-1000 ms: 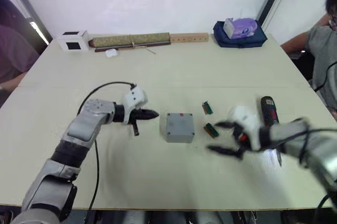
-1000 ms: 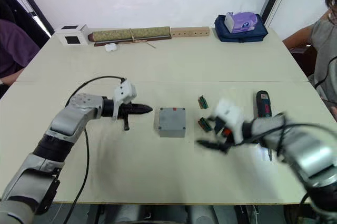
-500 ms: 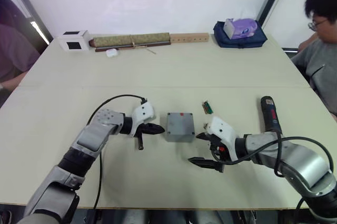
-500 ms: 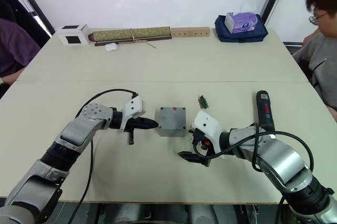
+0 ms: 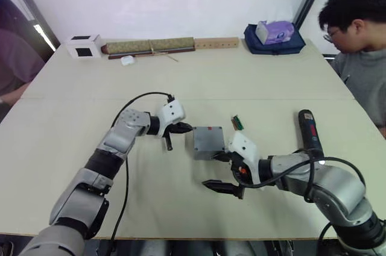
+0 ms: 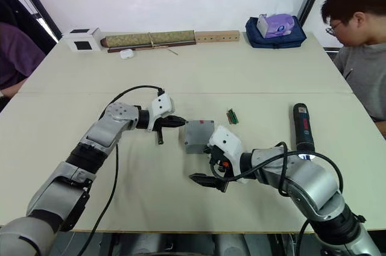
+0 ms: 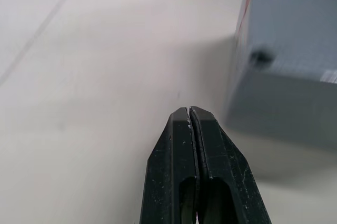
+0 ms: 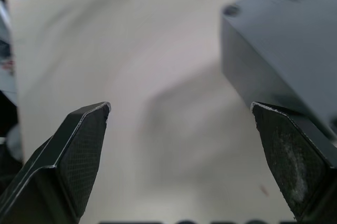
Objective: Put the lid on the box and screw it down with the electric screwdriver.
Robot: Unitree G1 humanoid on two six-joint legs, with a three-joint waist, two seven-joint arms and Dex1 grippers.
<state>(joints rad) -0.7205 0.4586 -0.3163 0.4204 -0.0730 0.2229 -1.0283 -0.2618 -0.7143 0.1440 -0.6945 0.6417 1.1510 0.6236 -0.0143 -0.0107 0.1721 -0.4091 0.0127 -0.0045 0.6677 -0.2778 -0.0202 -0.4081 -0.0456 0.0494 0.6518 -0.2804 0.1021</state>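
Note:
The grey box (image 5: 209, 141) rests mid-table. Its top is a closed flat grey face with a screw hole at each corner (image 7: 261, 56) and a red mark at the far edge. The lid appears to sit on it, though I cannot make out a seam. My left gripper (image 5: 187, 128) is shut and empty, its tip just left of the box, also seen in the left wrist view (image 7: 189, 110). My right gripper (image 5: 218, 171) is open at the box's near right corner (image 8: 284, 45), one finger close to the box wall. The black electric screwdriver (image 5: 309, 129) lies on the table further right.
A small green circuit board (image 5: 237, 123) lies just right of the box. Along the far edge stand a white cube (image 5: 84, 45), a rolled mat (image 5: 151, 45), a wooden strip (image 5: 217, 43) and a blue bag (image 5: 274, 38). A person (image 5: 362, 57) sits at the right.
My left gripper has moved right, up to the box's left side. The right gripper has swung left from near the screwdriver to the box's near right corner. The person has leaned into view.

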